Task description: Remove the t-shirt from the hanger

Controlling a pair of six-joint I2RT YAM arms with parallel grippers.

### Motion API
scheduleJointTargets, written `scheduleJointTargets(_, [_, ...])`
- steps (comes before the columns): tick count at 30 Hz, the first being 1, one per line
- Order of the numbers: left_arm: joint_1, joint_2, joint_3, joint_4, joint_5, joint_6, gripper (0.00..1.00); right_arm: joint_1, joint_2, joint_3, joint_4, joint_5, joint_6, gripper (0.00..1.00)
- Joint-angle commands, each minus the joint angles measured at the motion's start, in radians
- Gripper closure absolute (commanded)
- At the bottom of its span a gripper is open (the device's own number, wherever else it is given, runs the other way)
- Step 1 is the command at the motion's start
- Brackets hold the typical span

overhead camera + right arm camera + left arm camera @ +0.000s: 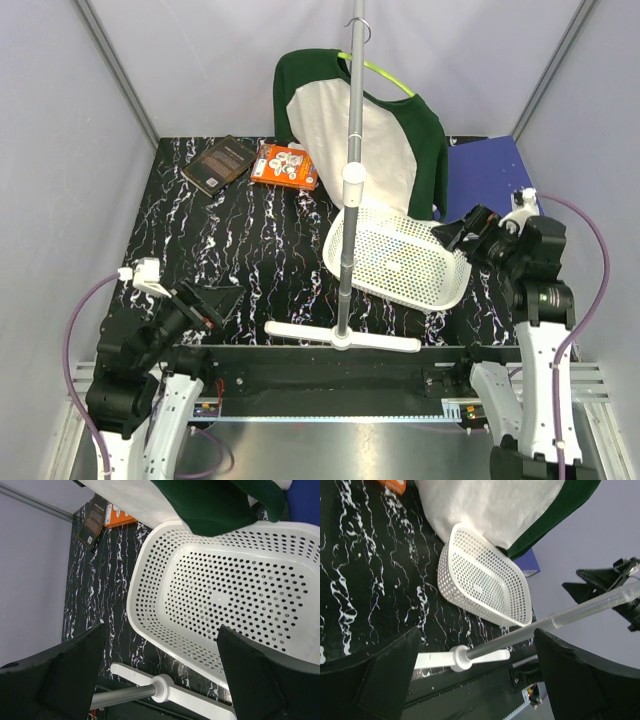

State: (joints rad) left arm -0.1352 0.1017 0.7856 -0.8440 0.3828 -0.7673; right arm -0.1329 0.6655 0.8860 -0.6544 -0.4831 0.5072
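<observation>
T-shirt (325,130) hung at the back of the table (250,260), high up on the stand (352,200). Cream body faced the arms, green sleeves drooped either side. Hanger (385,77) mostly hidden inside the shirt; only a lime arm showed beside the neckline, near the top of the pole. Hook too small to make out.

Basket (330,255) sat tilted right of the pole, below the shirt. In the right wrist view a green sleeve lay over the basket's far rim; could not tell whether it touched. Two books (285,165) lay at the back left, a blue folder (490,170) at the back right.

Left gripper (228,298) was held high at the near left, fingers wide apart, nothing between them, well apart from the shirt. Right gripper (452,230) was beside the basket's right end, fingers likewise spread and empty, near the right sleeve but not on it.

Progress, as judged: none to show. Shirt fully on the hanger, hanger on the stand, neither arm in contact with cloth. All of the job was left: reach the shirt, take hold of cloth at a shoulder or hem, work it off the lime arms, and get it clear. Right arm looked the better placed for a first reach.
</observation>
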Motion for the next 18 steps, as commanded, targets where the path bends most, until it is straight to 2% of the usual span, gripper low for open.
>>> scheduleJointTargets(1, [0.006, 0.036, 0.030, -0.061, 0.073, 0.000, 0.01, -0.001, 0.086, 0.135, 0.064, -0.031, -0.093, 0.00])
scheduleJointTargets(6, [0.006, 0.059, 0.038, -0.092, 0.059, -0.024, 0.01, -0.002, 0.253, 0.350, 0.079, 0.020, -0.203, 0.00])
scheduleJointTargets(9, [0.006, 0.101, 0.063, -0.090, 0.064, -0.017, 0.01, -0.002, 0.359, 0.471, 0.090, 0.012, -0.202, 0.00])
scheduleJointTargets(15, [0.006, 0.187, 0.072, -0.081, 0.102, -0.010, 0.01, -0.001, 0.548, 0.646, 0.251, -0.164, -0.220, 0.00])
scheduleJointTargets(18, [0.006, 0.225, 0.104, -0.075, 0.131, 0.011, 0.01, -0.002, 0.626, 0.712, 0.314, -0.299, -0.245, 0.02])
